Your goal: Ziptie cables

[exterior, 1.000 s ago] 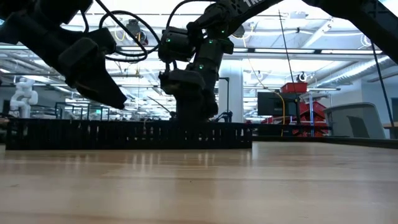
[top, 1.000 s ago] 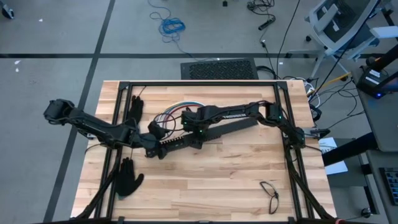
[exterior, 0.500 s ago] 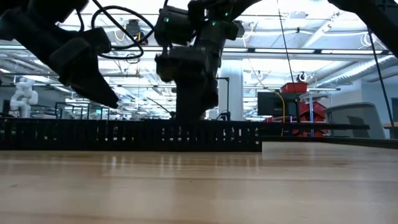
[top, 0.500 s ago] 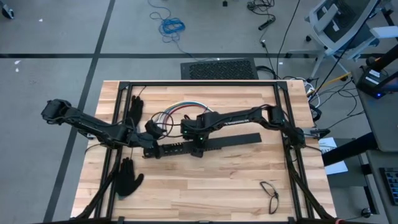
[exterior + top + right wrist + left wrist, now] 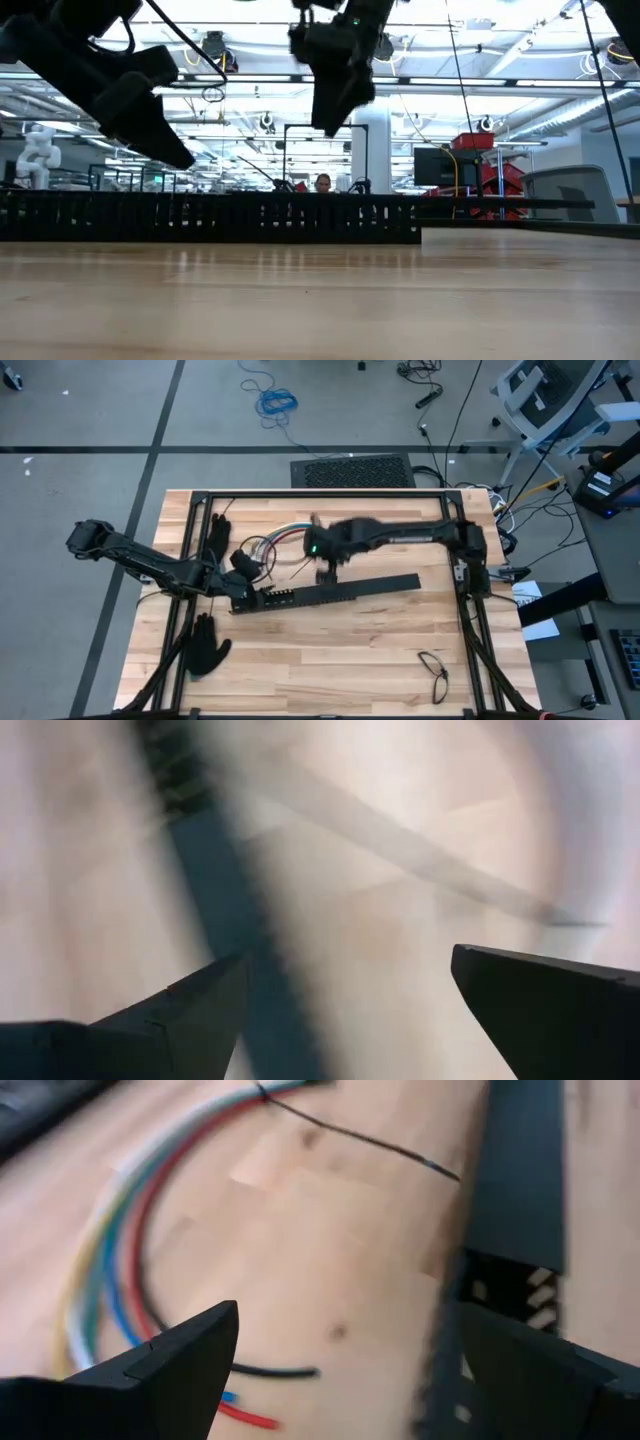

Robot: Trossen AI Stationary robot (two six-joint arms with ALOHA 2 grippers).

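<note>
Cables: we see the loose bundle of thin red, blue, white and yellow-green wires (image 5: 283, 536) lying in a curve on the far middle of the pale wooden plank worktop (image 5: 340, 650); in the left wrist view the same wires (image 5: 120, 1260) sweep in an arc, with short red and blue ends just ahead of that arm's own fingers.
Ziptie: we make out one very thin dark plastic strip (image 5: 360, 1140) running straight from the bunched end of the wires towards the black bar.
Black bar: we see a long flat black slotted bar (image 5: 330, 591) lying across the middle of the worktop, just on the near side of the wires; in the low view it shows as a low dark fence (image 5: 210, 218).
Left tool: we find it (image 5: 243, 568) over the left end of the bar, beside the wires, its fingers spread apart and holding nothing.
Right tool: we see it (image 5: 325, 550) blurred, raised above the worktop between the wires and the bar, its fingers spread wide and empty.
Gloves: we count two black gloves, one (image 5: 217, 537) at the far left of the worktop, one (image 5: 205, 645) nearer the front left.
Spectacles: we note a pair of dark-framed glasses (image 5: 434, 671) at the front right.
</note>
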